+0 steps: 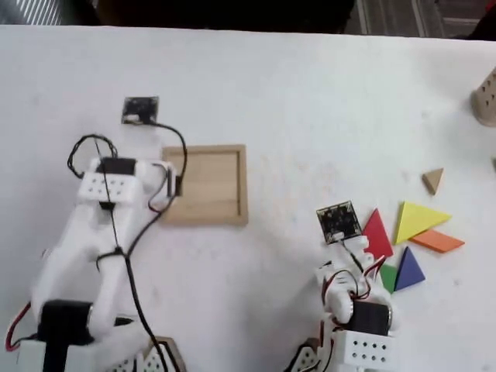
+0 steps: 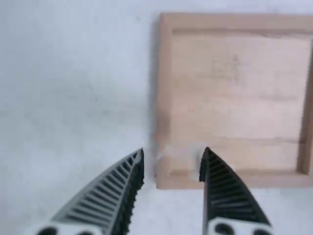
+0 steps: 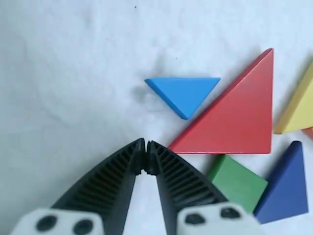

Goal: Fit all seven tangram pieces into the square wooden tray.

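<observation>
At the right edge of the table (image 1: pixel 310 101): perforated wooden block (image 1: pixel 486 97), well apart from the rest. In the high view, black cable (image 1: pixel 184 147) looping over the left rim of the tray (image 1: pixel 242 186); right arm's wrist board (image 1: pixel 339 221) covering the spot just left of the red triangle (image 1: pixel 377 232). Tray left of centre, flat, open side up, sides parallel to the table edges, bare floor showing. Astride its rim near a corner: left gripper (image 2: pixel 173 159), fingers apart, one over the table, one over the tray, clamping nothing. Pieces clustered right of centre, well apart from the tray: yellow triangle (image 1: pixel 418 219), sharp tip toward the right; orange parallelogram (image 1: pixel 438 241), long axis roughly left-right; green square (image 1: pixel 387 275) just beside dark blue triangle (image 1: pixel 408 270); plain wooden triangle (image 1: pixel 432 180) farther back, alone; light blue triangle (image 3: pixel 183 93) just beside the red one's long edge, one side parallel to it. Beside a red corner: right gripper (image 3: pixel 146 144), fingers together on nothing. Table white; dark strip of room past its far edge.
</observation>
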`<state>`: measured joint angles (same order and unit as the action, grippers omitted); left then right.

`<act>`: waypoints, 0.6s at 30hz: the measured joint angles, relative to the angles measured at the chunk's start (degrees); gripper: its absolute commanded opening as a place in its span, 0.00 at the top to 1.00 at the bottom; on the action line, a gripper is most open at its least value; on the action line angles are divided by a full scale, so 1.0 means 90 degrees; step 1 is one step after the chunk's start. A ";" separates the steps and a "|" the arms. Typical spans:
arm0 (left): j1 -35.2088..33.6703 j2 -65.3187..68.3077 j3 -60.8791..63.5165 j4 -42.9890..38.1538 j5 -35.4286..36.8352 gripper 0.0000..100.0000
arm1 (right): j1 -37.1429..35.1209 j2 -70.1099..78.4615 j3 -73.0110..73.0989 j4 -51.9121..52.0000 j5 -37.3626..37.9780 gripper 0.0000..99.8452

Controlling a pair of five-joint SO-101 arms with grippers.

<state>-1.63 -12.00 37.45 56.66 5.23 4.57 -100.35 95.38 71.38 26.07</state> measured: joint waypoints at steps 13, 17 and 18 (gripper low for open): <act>0.0469 -0.2188 0.2071 -0.1436 -0.0264 0.80 | 0.1827 0.0029 -0.1055 -0.0615 -0.0010 0.98; 0.0469 -0.2510 0.2276 -0.1563 -0.0264 0.80 | 0.2217 0.0361 -0.1397 -0.0615 -0.0010 0.90; 0.0469 -0.2510 0.2276 -0.1563 -0.0264 0.80 | 0.2335 0.0645 -0.1553 -0.0615 -0.0010 0.88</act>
<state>2.59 -34.59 57.93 42.59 2.86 25.58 -94.55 81.41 65.85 25.98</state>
